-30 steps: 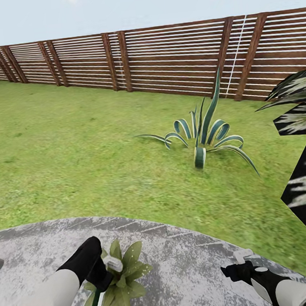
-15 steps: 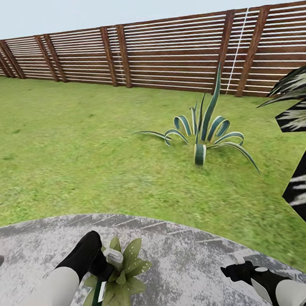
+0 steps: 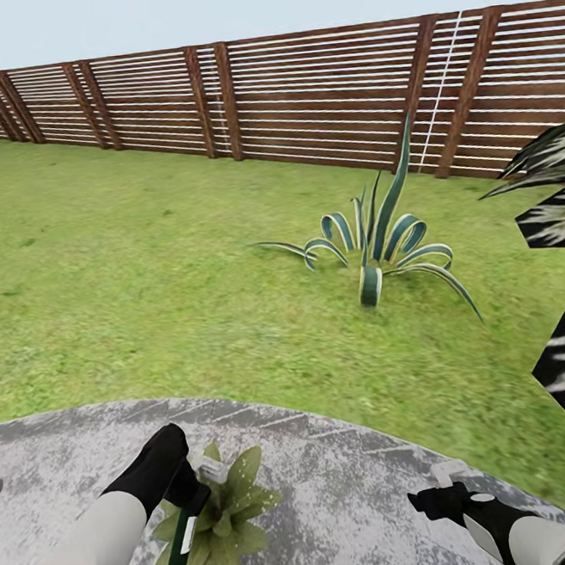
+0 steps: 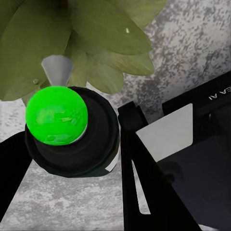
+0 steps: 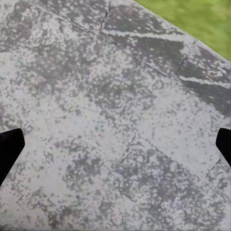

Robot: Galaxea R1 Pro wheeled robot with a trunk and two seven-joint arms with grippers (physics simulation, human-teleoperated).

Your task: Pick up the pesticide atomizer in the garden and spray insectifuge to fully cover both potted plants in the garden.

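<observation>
While the left tool [image 3: 189,499] grips the atomizer [image 3: 186,521] over a potted plant [image 3: 221,526] on grey paving [image 3: 338,502], a striped agave [image 3: 374,243] stands beyond, the right tool [image 3: 441,490] hangs empty with fingers apart, and palm fronds [image 3: 560,204] are cropped at right.

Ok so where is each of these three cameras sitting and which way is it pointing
Head: on the robot's head, looking forward and down over lawn, fence, both arms.
Left wrist: near the left gripper, facing the atomizer and potted plant.
Right wrist: looking down at paving, right gripper fingertips at edges.
Head and left wrist share the plant.
</observation>
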